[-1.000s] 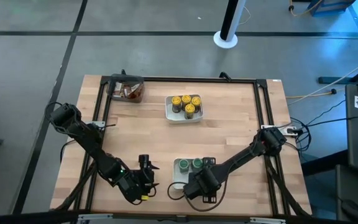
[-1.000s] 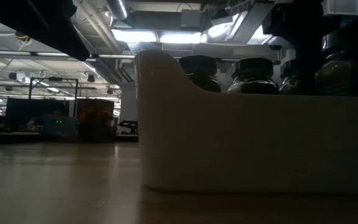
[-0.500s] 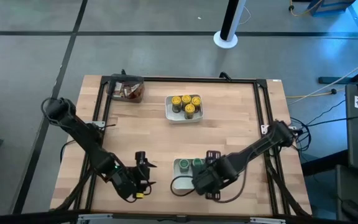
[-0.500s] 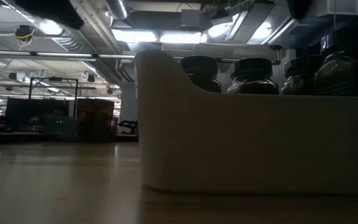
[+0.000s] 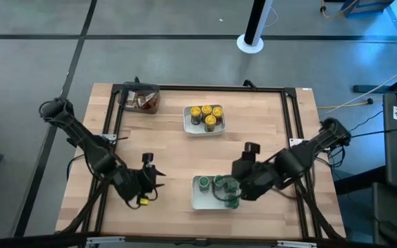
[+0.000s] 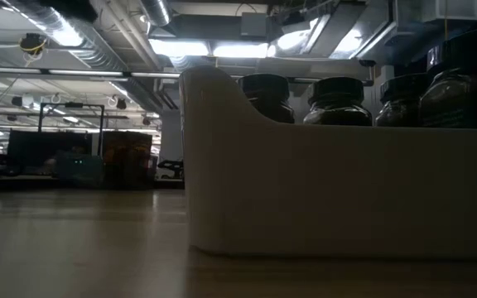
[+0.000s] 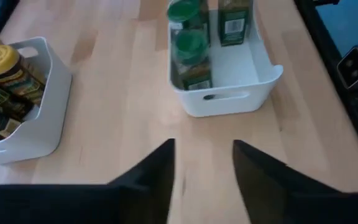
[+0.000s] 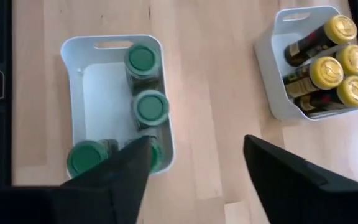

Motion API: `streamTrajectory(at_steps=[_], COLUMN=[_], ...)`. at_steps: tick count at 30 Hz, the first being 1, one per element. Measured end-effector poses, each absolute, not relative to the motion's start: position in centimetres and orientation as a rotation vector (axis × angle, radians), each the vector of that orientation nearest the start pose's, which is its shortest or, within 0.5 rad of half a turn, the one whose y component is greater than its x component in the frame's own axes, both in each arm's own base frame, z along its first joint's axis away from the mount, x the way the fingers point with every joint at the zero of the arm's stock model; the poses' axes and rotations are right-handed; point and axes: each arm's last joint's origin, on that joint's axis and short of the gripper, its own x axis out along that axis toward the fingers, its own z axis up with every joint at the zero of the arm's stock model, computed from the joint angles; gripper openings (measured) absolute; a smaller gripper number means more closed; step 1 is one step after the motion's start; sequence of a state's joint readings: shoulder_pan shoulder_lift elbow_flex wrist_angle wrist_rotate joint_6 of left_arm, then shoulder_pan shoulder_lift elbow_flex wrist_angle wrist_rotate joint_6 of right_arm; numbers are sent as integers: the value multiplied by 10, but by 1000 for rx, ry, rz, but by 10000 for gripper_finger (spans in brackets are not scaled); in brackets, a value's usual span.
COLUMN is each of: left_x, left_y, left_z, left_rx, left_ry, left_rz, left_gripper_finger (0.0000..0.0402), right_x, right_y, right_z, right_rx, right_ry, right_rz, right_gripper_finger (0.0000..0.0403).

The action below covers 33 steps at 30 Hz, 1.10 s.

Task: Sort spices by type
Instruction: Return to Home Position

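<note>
The sorting is judged complete. Small round jars with green lids (image 5: 220,183) are stood upright, packed close together, in a white rectangular tray (image 5: 198,200) at the lower centre of the high view. Jars with yellow lids (image 5: 205,114) are gathered in a second white tray (image 5: 187,127) at the upper centre. Crinkled brown-orange packets (image 5: 143,102) are kept in a dark square bin (image 5: 150,90) at the upper left corner of the light wooden table (image 5: 267,131). Each type is thus given its own container, well apart from the others.

The right gripper (image 8: 196,142) is held above the table just beside the green-lidded tray, at the lower centre right. Its fingers are spread wide and nothing is carried. The left gripper (image 7: 202,144) is held at the lower left, pointed towards the same tray, its fingers parted and likewise empty. With no jar seen loose on the table, open empty fingers suit a return to rest.
</note>
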<state>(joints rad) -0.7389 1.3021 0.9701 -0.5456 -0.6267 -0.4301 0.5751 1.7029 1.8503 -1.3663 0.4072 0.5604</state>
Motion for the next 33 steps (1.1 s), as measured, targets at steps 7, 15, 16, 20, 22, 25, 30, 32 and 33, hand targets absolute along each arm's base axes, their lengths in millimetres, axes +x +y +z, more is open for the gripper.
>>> streamTrajectory(at_steps=[7,15,16,20,22,25,30,32,33], left_x=[178,156,155,151,150,147,140,137,135], left_y=[-112,-61,-55,-36,-28,-17,-6,-5,-4], left_z=[250,233,230,221,217,206,192,186,184], left_rx=[42,-76,-75,-93,-95,-99,-137,-151,-154], left_ry=[555,327,313,250,231,218,161,140,131], left_rz=[-19,-6,12,51,56,113,146,154,158], left_gripper_finger=[47,3,4,1,2,2,2,2,1], right_x=[237,187,182,162,154,141,119,109,105], right_y=[139,105,100,80,70,56,39,34,31], right_z=[363,330,324,302,291,275,254,248,244], right_rx=[-29,84,99,155,167,169,181,194,196], right_ry=[966,728,701,585,520,447,335,286,267], right_rz=[-136,-115,-115,-93,-90,-96,-90,-77,-76], right_gripper_finger=[179,88,78,45,32,16,4,5,7])
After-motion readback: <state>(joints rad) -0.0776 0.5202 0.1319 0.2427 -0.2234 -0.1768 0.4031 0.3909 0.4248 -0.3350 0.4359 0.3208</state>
